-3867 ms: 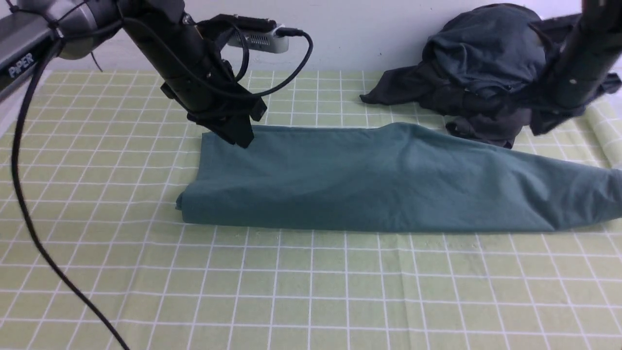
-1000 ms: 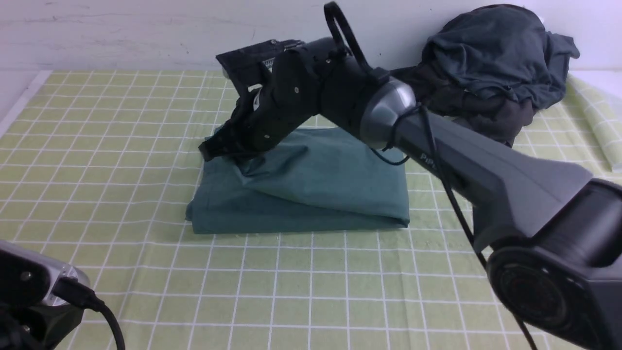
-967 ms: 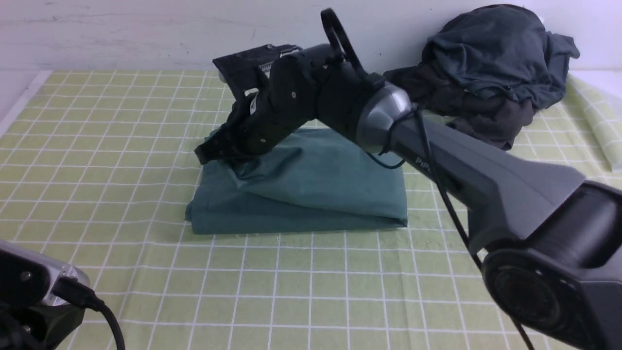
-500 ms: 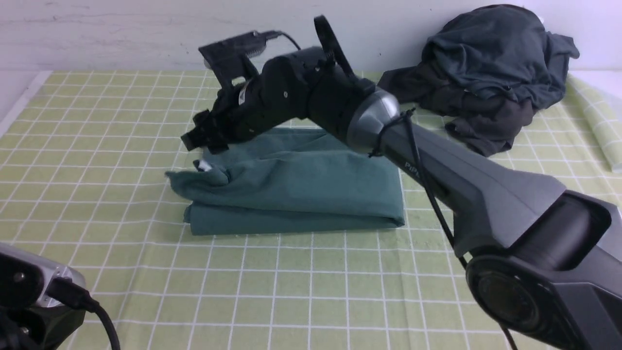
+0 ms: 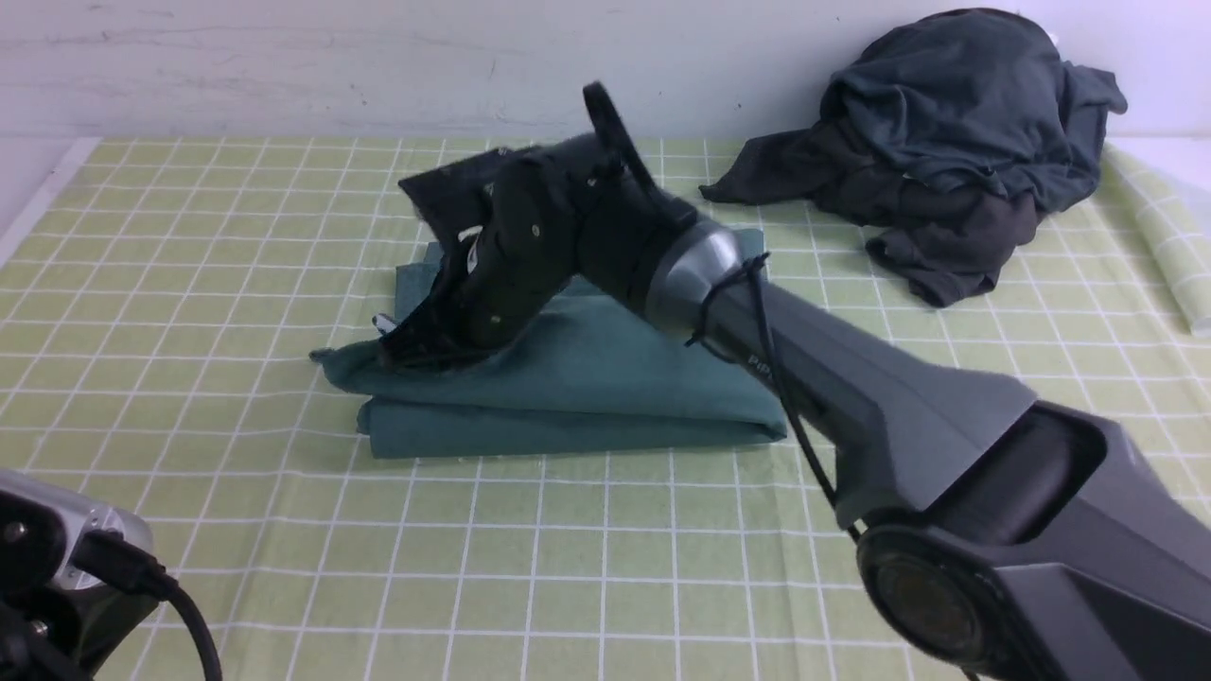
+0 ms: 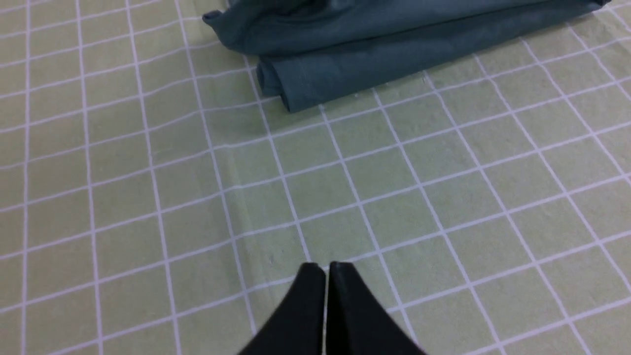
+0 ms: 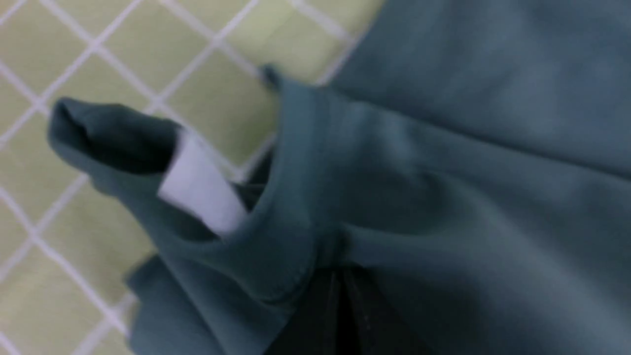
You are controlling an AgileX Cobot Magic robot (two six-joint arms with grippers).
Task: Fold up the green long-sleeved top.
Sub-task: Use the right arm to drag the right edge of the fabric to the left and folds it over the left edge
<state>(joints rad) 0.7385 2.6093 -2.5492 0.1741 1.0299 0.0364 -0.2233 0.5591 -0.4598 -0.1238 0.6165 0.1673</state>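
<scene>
The closed black right end effector (image 5: 390, 357) partly hides the teal-green knit top (image 5: 605, 374); the left, closed too, (image 6: 327, 268) is cut off.

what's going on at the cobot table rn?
The robot is partway through folding the green top. Its right gripper is shut, down at the cloth near the white label; can't tell if it pinches any fabric. The left gripper is shut over the tablecloth, away from the top. Dark garments lie heaped at the far right.
</scene>
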